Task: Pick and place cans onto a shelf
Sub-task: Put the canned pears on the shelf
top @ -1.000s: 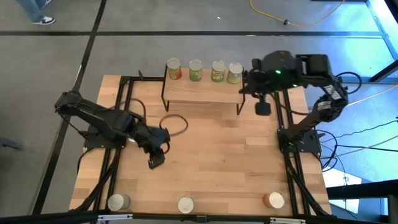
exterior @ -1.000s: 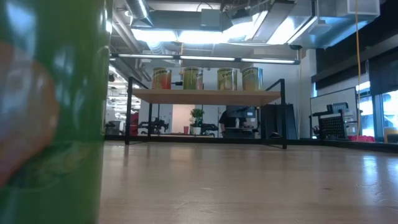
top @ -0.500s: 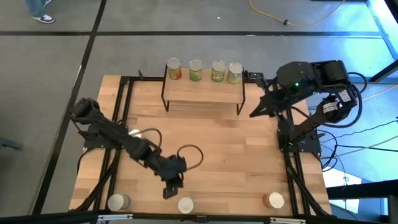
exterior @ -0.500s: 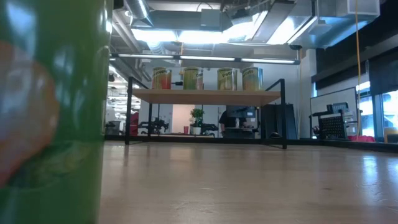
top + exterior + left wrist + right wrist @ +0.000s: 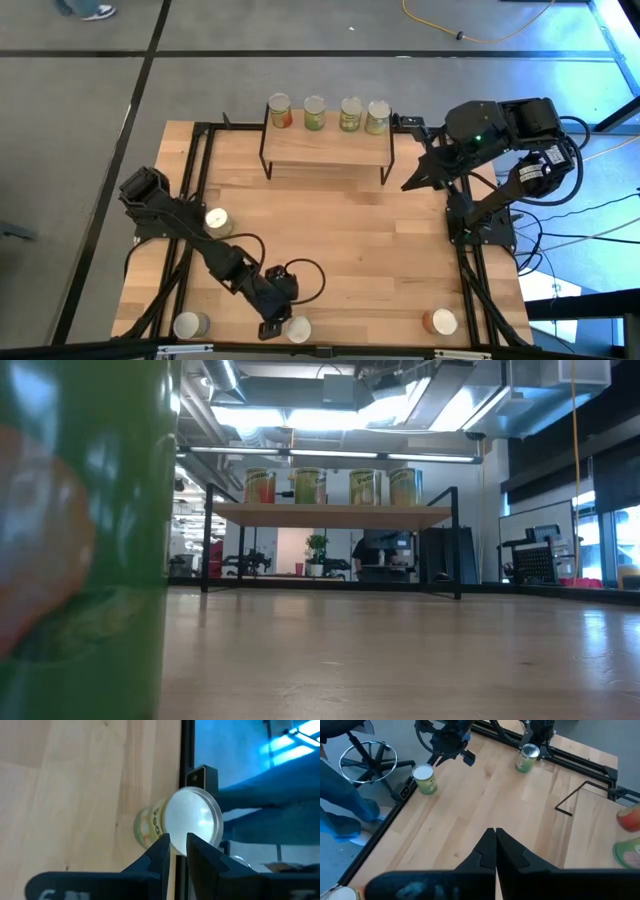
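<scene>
While four cans [image 5: 322, 114] stand on the shelf [image 5: 326, 150] | four wait on the bench [image 5: 380, 250] | left hand [image 5: 272, 328] narrowly parted beside near-edge middle can [image 5: 298, 329], nothing held | right hand [image 5: 408, 184] closed, empty, beside shelf | half done.

four cans [image 5: 322, 113] in a row on the shelf [image 5: 326, 150], three cans [image 5: 299, 329] along the table's [image 5: 370, 250] near edge

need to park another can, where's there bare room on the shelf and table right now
The shelf has bare board in front of its four cans, which crowd its back edge. The table is bare across its middle, between the shelf and the near-edge cans. The near edge is tighter: the left claw sits beside the middle can.
</scene>
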